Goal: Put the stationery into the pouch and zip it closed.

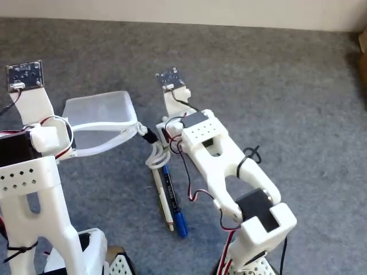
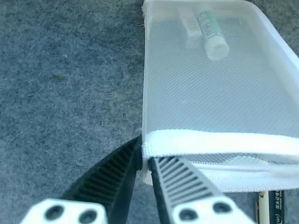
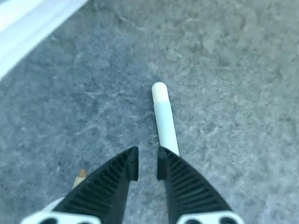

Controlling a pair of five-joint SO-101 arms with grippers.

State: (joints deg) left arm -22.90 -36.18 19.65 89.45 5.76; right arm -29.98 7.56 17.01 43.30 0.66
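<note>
My left gripper (image 2: 145,156) is shut on the white rim of the translucent mesh pouch (image 2: 210,88) and holds it up off the carpet. Inside the pouch lie a green-and-white tube (image 2: 212,35) and another white item (image 2: 189,23). In the high view the pouch (image 1: 97,123) hangs from the left gripper (image 1: 69,146) with its mouth toward the bottom of the picture. My right gripper (image 3: 147,156) is part open and empty over a white pen (image 3: 163,116) that lies on the carpet, close to the pouch's corner.
A dark pen with a blue cap (image 1: 173,200) and a pale pencil (image 1: 162,197) lie side by side on the grey carpet below the right arm. The pencil's tip (image 3: 81,174) and the dark pen (image 2: 271,200) also show in the wrist views.
</note>
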